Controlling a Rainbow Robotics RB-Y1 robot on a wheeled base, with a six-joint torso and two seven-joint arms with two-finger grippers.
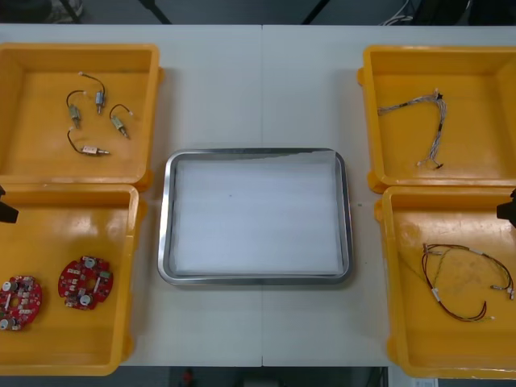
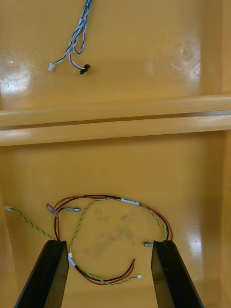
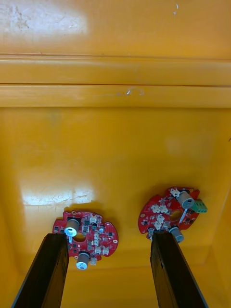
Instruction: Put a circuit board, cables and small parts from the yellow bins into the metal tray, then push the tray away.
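Tray (image 1: 256, 279) sits mid-table (image 1: 258, 89), white inside, whole floor showing. There is open table all round it: narrow gaps to the bins at 3 and 9 o'clock, a wider strip at 12 and another at 6.

Far-left bin (image 1: 48, 153), 10 o'clock of the tray: four small metal parts (image 1: 97, 101) grouped mid-floor, clear of the walls. Near-left bin (image 1: 72, 226), 8 o'clock: two circuit boards (image 1: 85, 282), and the one toward 9 is clipped by the frame edge. Far-right bin (image 1: 403, 153), 2 o'clock: blue and white cable (image 1: 435, 121), mid-floor. Near-right bin (image 1: 451, 339), 4 o'clock: red and yellow cable (image 1: 455, 278) in a loose loop.

Left gripper (image 3: 108, 236) hangs over the near-left bin, fingers (image 3: 45, 269) spread, released. One board lies by each fingertip, and each finger covers a bit of board edge. Touching or clear, can't tell.

Right gripper (image 2: 109, 242) hangs over the near-right bin, fingers (image 2: 171, 274) spread, released. The cable loop lies on the bin floor between them, with strands running behind both fingers.

From above, each gripper is just a black sliver at the frame edge, at 9 and 3 o'clock.
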